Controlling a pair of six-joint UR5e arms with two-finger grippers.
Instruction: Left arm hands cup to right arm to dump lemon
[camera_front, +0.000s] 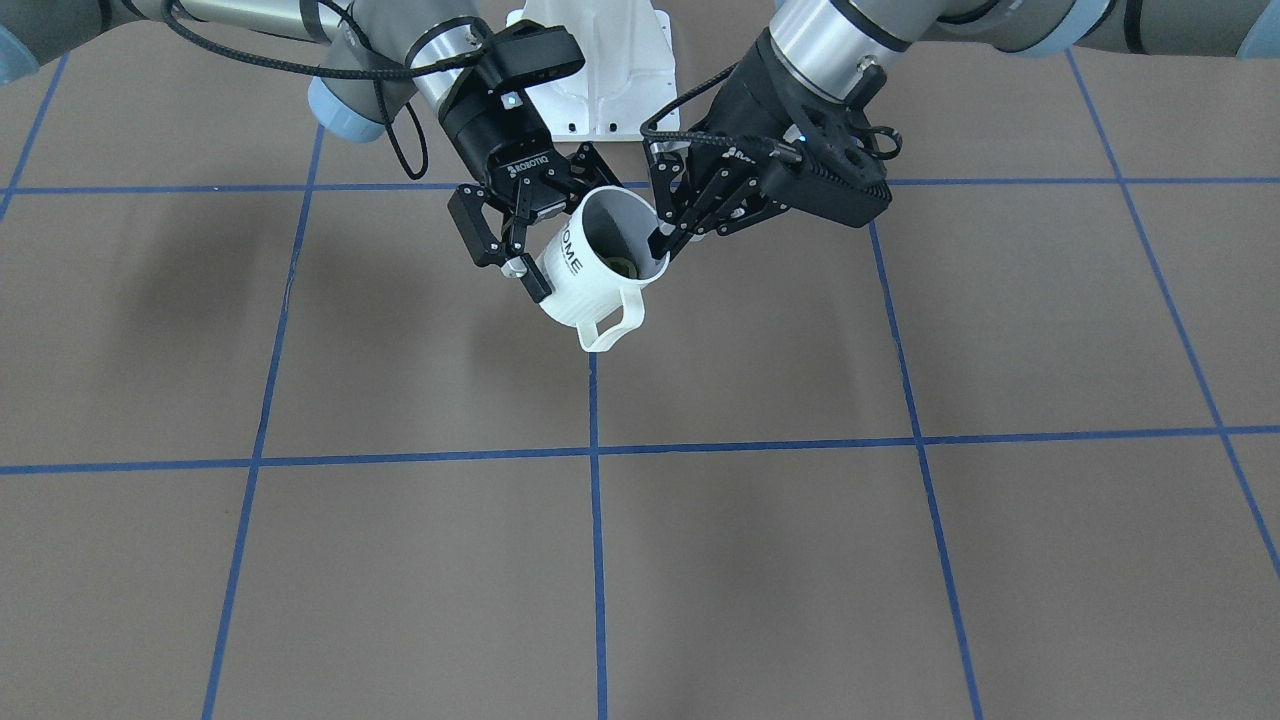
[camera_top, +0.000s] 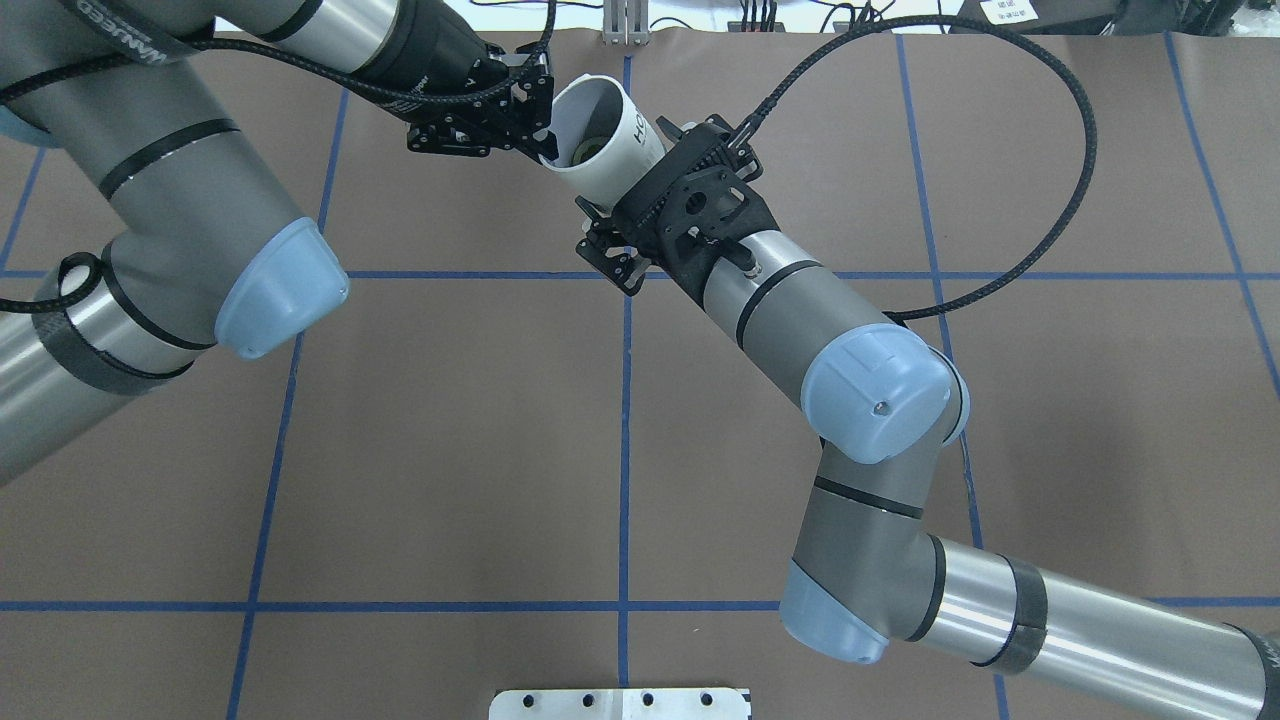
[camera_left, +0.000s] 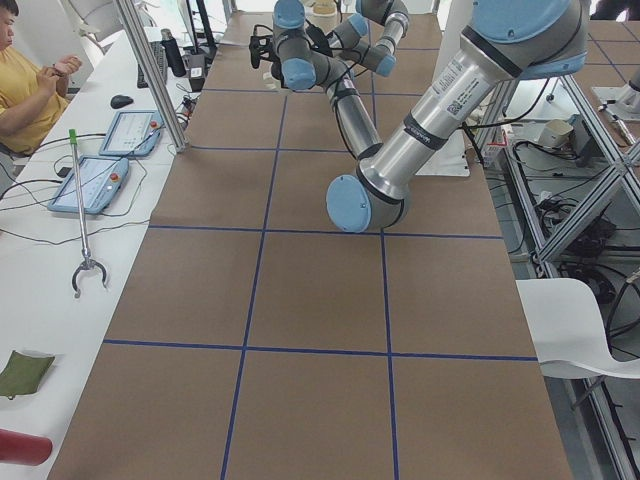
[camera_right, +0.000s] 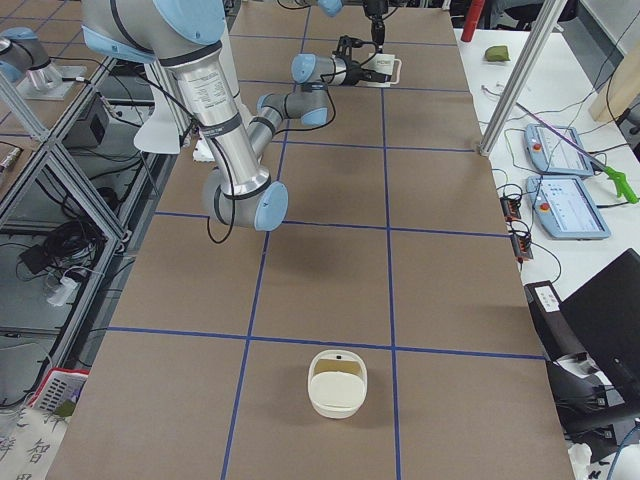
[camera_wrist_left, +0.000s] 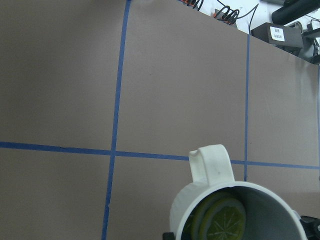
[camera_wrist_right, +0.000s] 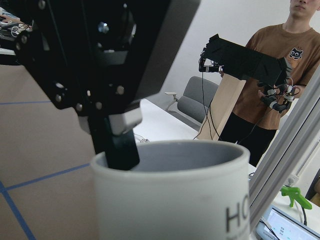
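The white "HOME" cup (camera_front: 590, 290) hangs tilted in the air over the far middle of the table, handle toward the table. The lemon (camera_wrist_left: 225, 222), a yellow slice, lies inside it and also shows in the front view (camera_front: 625, 267). My left gripper (camera_front: 662, 243), with the holed wrist plate, is shut on the cup's rim, one finger inside the cup. My right "ROBOTIQ" gripper (camera_front: 565, 230) is open around the cup's body, a finger on each side that looks to touch it. From overhead the cup (camera_top: 610, 150) sits between the left gripper (camera_top: 543, 150) and the right gripper (camera_top: 630, 170).
A white mounting plate (camera_front: 600, 70) stands at the robot's base. A cream bowl-like container (camera_right: 338, 382) sits on the table near the robot's right end. Blue tape lines grid the brown table. A person (camera_wrist_right: 270, 100) stands beyond the table; another (camera_left: 25, 90) sits at the side bench.
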